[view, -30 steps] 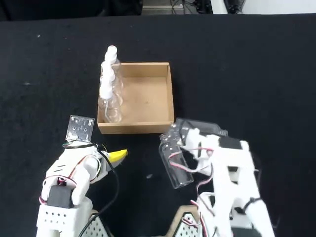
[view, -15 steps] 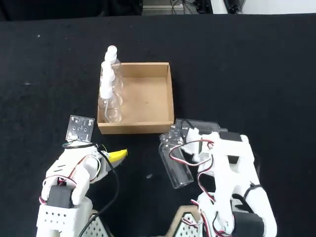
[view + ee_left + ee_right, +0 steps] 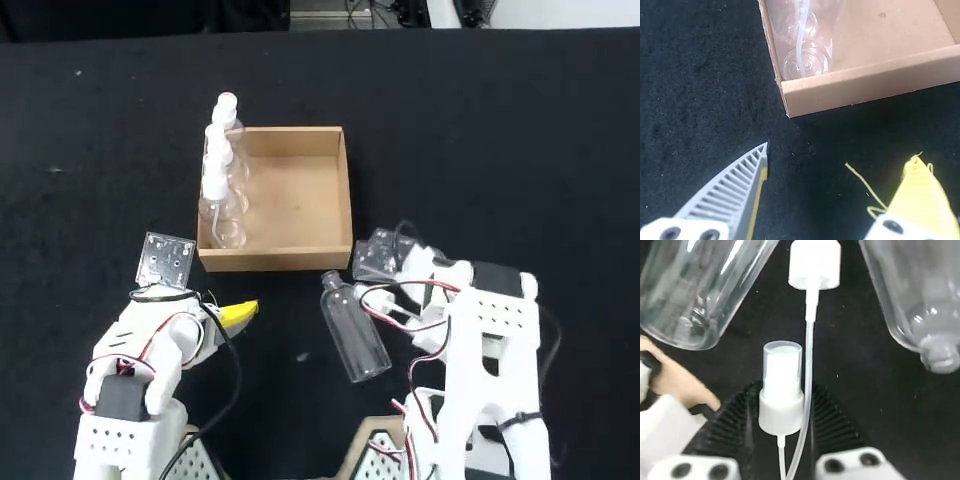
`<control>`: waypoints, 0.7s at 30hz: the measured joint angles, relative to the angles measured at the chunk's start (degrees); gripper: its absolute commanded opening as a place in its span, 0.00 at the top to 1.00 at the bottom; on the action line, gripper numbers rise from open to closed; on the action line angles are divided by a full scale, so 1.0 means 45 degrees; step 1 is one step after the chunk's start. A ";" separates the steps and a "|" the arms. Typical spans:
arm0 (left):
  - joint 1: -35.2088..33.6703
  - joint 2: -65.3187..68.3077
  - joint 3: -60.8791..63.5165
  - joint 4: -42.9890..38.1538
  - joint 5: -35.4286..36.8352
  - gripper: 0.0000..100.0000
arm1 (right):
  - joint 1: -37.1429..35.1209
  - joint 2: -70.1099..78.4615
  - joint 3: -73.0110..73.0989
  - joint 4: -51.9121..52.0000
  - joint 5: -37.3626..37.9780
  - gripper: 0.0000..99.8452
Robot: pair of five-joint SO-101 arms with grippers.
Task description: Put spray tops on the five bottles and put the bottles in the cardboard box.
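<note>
Right pincer point(image 3: 783, 397) pinching a spray top point(image 3: 782, 367), second spray top point(image 3: 814, 264) just ahead, left pincer point(image 3: 840, 151) spread

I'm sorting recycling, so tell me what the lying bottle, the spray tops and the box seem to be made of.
Bottle: clear glossy plastic, probably; you see through it and it glints.
Spray top: white matte plastic, with a thin translucent tube.
Box: plain brown cardboard, dull, with raw cut edges.

The clear plastic bottle point(image 3: 355, 340) gleams glossy and smooth; the white plastic spray top point(image 3: 781, 407) is smooth, the brown cardboard box point(image 3: 275, 261) matt, the black tablecloth point(image 3: 500, 150) matt and fuzzy.
</note>
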 measured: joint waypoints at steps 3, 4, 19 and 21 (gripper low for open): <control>0.0000 0.0000 0.0000 0.0000 0.0000 0.64 | -0.0176 0.0000 -0.1094 0.0703 -0.1035 0.99; 0.0000 0.0000 0.0000 0.0000 0.0000 0.64 | -0.0176 0.0000 -0.1621 0.0957 -0.1368 0.99; -0.0176 0.0000 0.0000 0.0234 -0.0098 0.64 | -0.1504 -0.0039 -0.9709 0.4552 -0.6349 0.99; -0.0430 0.0000 -0.0020 0.0469 -0.0098 0.64 | -0.1680 -0.0039 -1.0374 0.4552 -0.6916 0.99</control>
